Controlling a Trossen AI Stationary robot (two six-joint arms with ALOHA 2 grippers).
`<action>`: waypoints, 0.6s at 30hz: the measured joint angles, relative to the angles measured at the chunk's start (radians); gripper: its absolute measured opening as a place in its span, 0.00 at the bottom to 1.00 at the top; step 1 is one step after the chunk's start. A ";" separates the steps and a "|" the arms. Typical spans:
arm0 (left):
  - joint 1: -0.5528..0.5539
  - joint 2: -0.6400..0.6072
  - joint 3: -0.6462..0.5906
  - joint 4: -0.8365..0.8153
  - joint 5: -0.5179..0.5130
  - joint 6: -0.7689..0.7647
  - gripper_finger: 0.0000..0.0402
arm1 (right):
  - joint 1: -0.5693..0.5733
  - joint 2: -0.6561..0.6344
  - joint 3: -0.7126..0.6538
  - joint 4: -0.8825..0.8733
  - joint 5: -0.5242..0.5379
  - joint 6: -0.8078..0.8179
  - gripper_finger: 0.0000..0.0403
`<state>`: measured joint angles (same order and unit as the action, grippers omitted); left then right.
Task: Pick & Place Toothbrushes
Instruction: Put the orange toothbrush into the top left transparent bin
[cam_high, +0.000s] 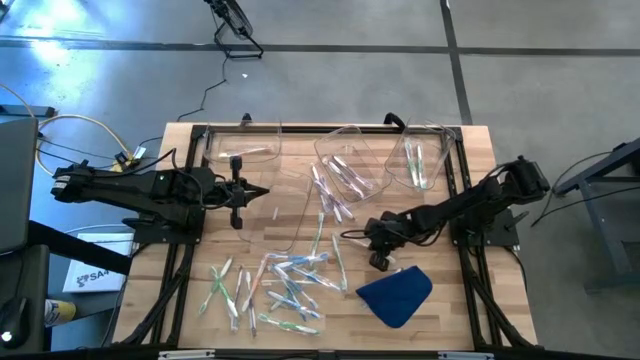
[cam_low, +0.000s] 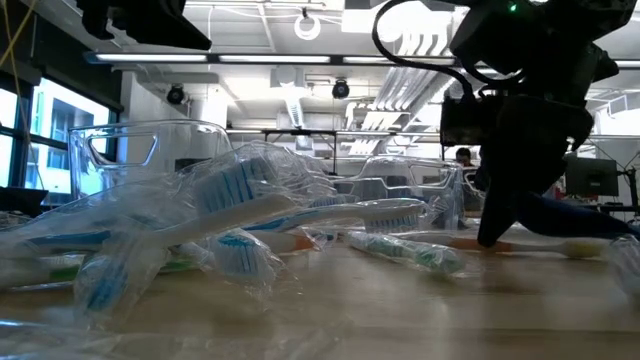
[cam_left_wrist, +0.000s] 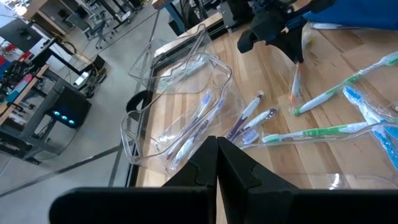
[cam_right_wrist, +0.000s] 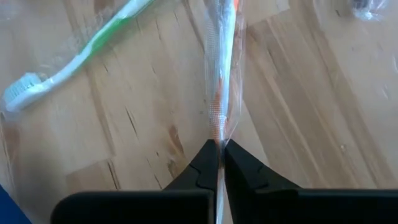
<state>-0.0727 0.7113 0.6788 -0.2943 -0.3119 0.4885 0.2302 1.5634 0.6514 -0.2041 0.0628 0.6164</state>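
Observation:
Many wrapped toothbrushes (cam_high: 285, 285) lie loose on the wooden table's near middle. My right gripper (cam_right_wrist: 219, 144) is down at the table just beyond them, shut on a white-and-orange toothbrush in a clear wrapper (cam_right_wrist: 222, 68). The left wrist view shows the same gripper (cam_left_wrist: 297, 57) and brush (cam_left_wrist: 295, 84); the low view shows its fingers (cam_low: 492, 232) reaching the tabletop. A green-and-white toothbrush (cam_right_wrist: 74, 56) lies beside it. My left gripper (cam_high: 262, 192) hovers shut and empty over the table's left part, its fingers (cam_left_wrist: 216, 152) closed. My right gripper pinches the wrapped orange toothbrush partway along between its two fingertips. The fingers come steeply from above, slanting in from the table's right, in line with the brush. The rest of the brush lies flat on the wood, stretching away from the fingers.
Clear plastic bins stand along the far side: one far left (cam_high: 240, 150), one in the middle (cam_high: 350, 165) and one far right (cam_high: 420, 160), each with some brushes, plus a large one (cam_high: 290, 210) near my left gripper. A blue cloth (cam_high: 395, 295) lies near right.

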 joint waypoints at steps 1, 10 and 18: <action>0.000 0.000 0.000 0.000 0.000 0.000 0.00 | 0.000 -0.010 -0.001 -0.004 0.007 -0.012 0.01; 0.000 0.000 0.000 0.002 0.000 0.000 0.00 | -0.003 -0.139 -0.003 -0.011 0.092 -0.087 0.00; 0.000 0.000 0.000 0.009 0.000 0.001 0.00 | -0.019 -0.266 -0.002 -0.008 0.150 -0.177 0.00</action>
<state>-0.0727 0.7113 0.6788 -0.2856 -0.3119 0.4899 0.2107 1.2977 0.6498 -0.2121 0.2131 0.4391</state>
